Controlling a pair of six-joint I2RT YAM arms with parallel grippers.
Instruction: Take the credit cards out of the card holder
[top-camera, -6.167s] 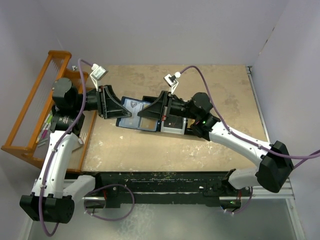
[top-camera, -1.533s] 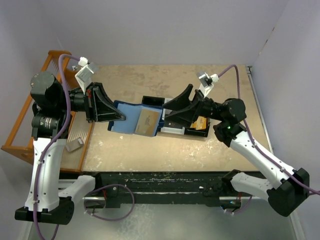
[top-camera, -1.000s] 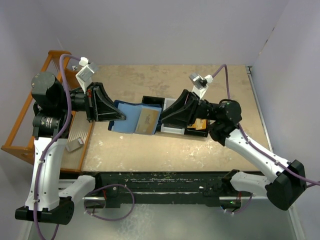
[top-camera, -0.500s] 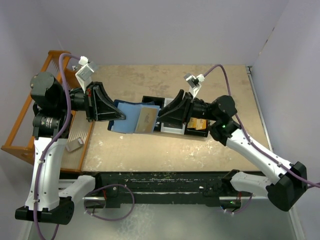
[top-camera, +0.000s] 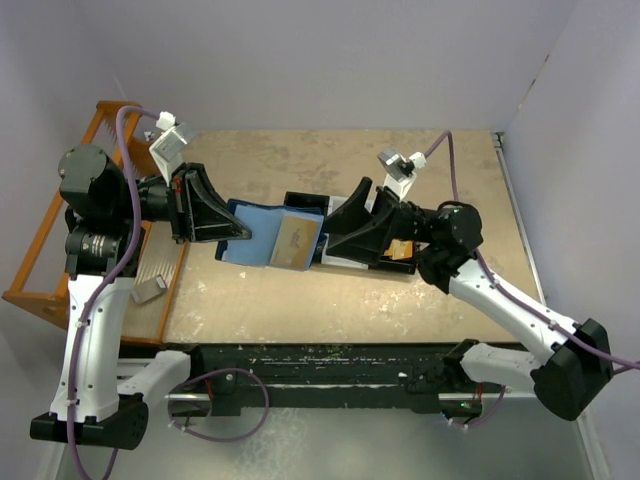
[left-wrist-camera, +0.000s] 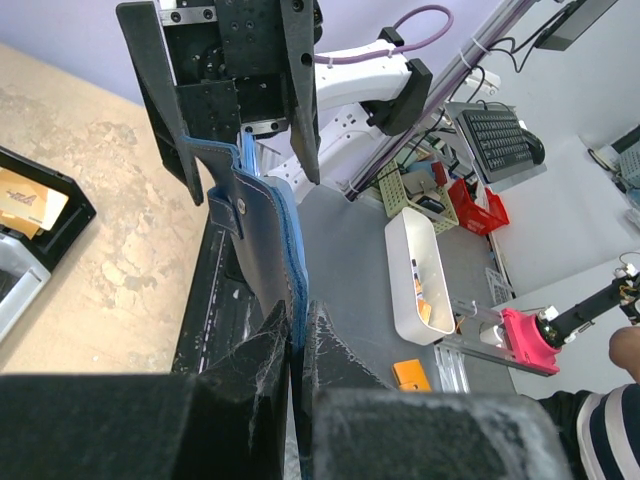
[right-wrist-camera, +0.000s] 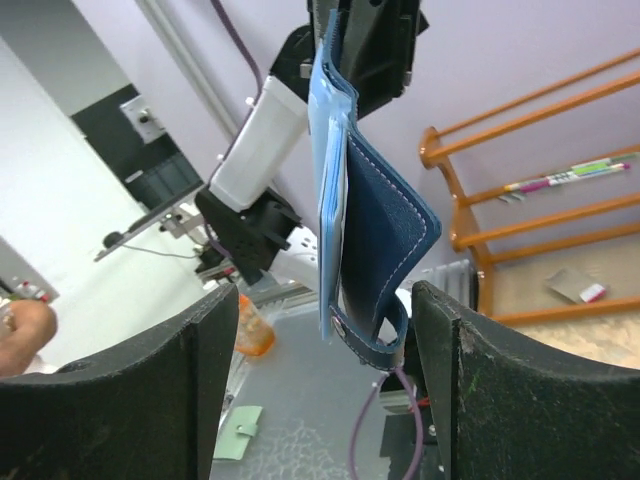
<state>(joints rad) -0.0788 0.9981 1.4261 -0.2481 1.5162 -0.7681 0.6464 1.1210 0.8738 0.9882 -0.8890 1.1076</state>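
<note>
The card holder (top-camera: 258, 232), clamped at its left edge by the left gripper (top-camera: 241, 237) above the desk (top-camera: 420, 170), apparently has a tan card (top-camera: 298, 240) left to pull; the right gripper (top-camera: 328, 236) hovers beside it, jaws apart, an orange card (top-camera: 402, 248) already in the black tray (top-camera: 303, 199).

- Card holder (top-camera: 262, 235): outer face of dark navy, leather-like material, matt with a fine grain. Pale stitching runs along the edges. The inner faces are smoother and a paler blue.
- Card (top-camera: 298, 240) on its inner face: tan, flat and dull.
- Left hand (left-wrist-camera: 297, 345): black plastic. The pads are rough and scuffed with whitish fibres.
- Right hand (right-wrist-camera: 320, 310): black, with grainy matt finger faces.
- Table (top-camera: 300, 300): tan board, mottled, worn and matt.
- Rack (top-camera: 118, 108): orange-brown varnished wood with a slight sheen.
- Tray (top-camera: 303, 202): smooth black plastic.
- Arm shells (top-camera: 90, 330): smooth white plastic, lightly glossy.
</note>
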